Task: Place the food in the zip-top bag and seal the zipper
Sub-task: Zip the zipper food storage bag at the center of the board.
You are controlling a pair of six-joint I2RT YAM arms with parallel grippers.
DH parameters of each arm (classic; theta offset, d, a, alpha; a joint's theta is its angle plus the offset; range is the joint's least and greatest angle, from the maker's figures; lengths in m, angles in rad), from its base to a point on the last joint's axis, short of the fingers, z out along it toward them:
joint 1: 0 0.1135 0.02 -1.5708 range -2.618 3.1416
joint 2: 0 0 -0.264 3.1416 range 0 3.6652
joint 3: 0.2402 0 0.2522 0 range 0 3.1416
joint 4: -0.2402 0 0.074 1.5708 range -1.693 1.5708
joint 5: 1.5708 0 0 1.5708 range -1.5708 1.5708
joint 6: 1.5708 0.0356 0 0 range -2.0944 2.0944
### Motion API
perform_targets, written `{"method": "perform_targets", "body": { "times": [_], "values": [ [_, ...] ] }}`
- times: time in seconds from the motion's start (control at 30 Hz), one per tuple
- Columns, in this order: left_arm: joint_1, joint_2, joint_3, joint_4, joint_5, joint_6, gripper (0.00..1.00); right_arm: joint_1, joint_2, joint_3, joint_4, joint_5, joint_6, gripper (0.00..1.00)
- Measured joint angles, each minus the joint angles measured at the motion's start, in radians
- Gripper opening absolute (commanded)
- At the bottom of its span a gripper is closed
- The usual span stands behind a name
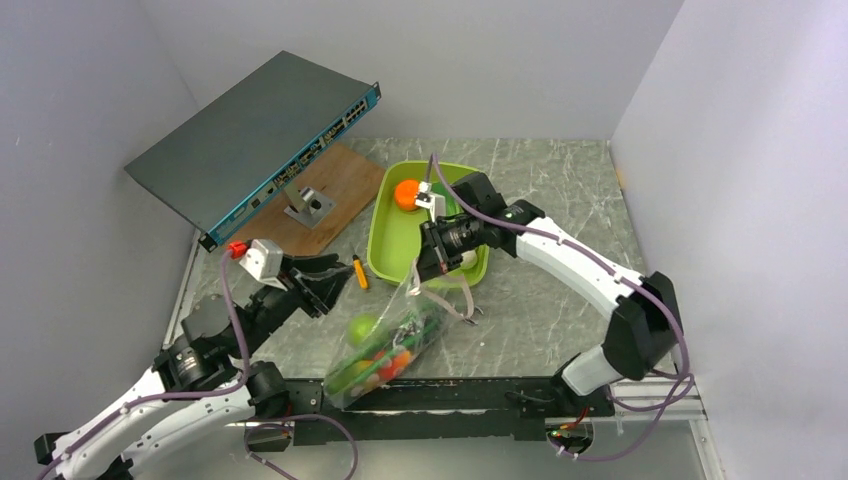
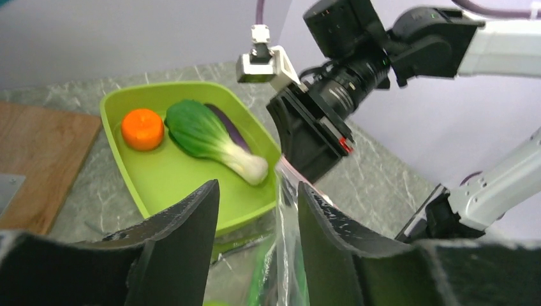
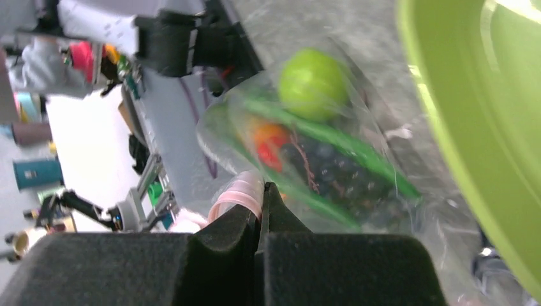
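The clear zip-top bag lies near the table's front edge with its mouth lifted toward the tub. It holds a round green fruit, a red tomato, dark grapes and a long cucumber. My right gripper is shut on the pale pink zipper at the bag's mouth. My left gripper is open, and the bag's upright clear edge stands beyond its fingers. An orange, a bok choy and a purple eggplant lie in the tub.
The lime-green tub stands behind the bag. An orange-handled tool lies left of it and a silver wrench right of the bag. A tilted network switch rests over a wooden board at the back left. Walls enclose three sides.
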Motion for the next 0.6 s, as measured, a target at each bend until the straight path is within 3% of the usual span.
{"method": "perform_targets", "body": {
  "times": [0.07,0.17,0.3,0.47,0.6],
  "values": [
    [0.000,0.000,-0.026,0.001,0.006,0.005,0.69,-0.043,0.039,-0.005,-0.021,0.032,-0.001,0.00],
    [0.000,0.004,-0.085,0.017,0.046,0.013,0.73,-0.059,0.048,-0.013,-0.041,0.051,-0.001,0.00],
    [0.000,0.059,-0.127,0.046,0.169,0.039,0.70,-0.049,0.043,-0.013,-0.042,0.055,0.000,0.00],
    [0.000,0.215,-0.130,0.104,0.327,0.104,0.58,-0.047,0.042,-0.013,-0.045,0.058,0.008,0.00],
    [-0.005,0.328,-0.130,0.143,0.374,0.185,0.62,-0.047,0.032,-0.013,-0.045,0.057,0.017,0.00]
  ]
}}
